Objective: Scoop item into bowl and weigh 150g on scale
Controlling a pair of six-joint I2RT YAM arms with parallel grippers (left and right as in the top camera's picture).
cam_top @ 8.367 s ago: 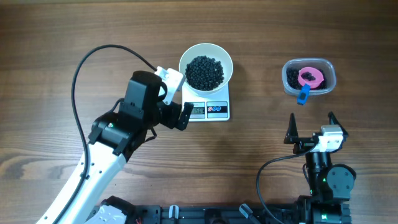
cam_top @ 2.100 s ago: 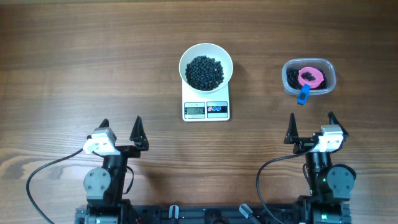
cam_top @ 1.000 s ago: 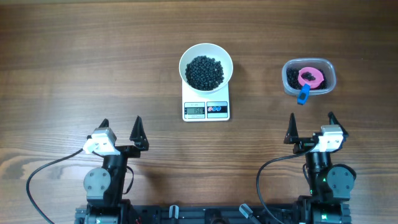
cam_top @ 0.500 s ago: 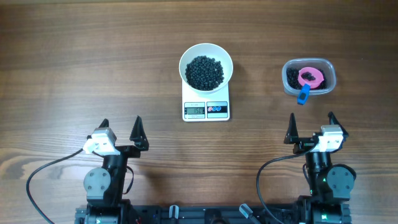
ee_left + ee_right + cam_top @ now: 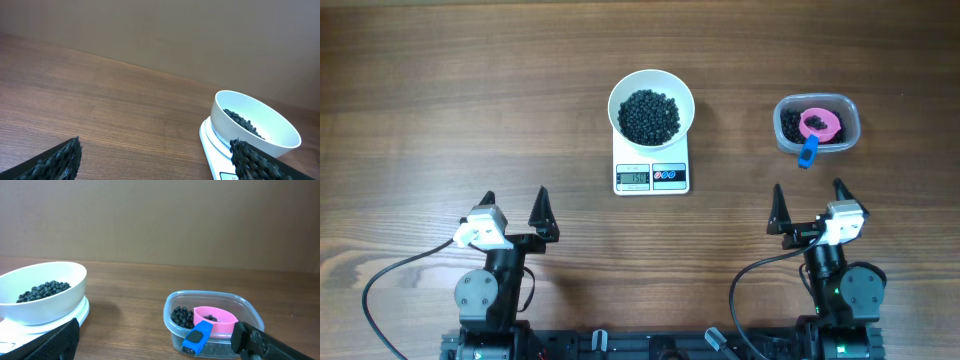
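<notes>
Left gripper: mine, spread wide and holding nothing. It rests at the near edge, well apart from the scale, so nothing of mine leans on the reading.
Right gripper: jaws wide too, empty, near the tub but not touching it.
Item: a dark heap in the bowl, with some left in the tub.
Bowl: set on the scale, so its whole load registers.
Scoop: lies in the tub, blue handle over the rim — easy to grasp if I need a top-up.
Display: digits too small to read; I judge the weighing is nearly done.
</notes>
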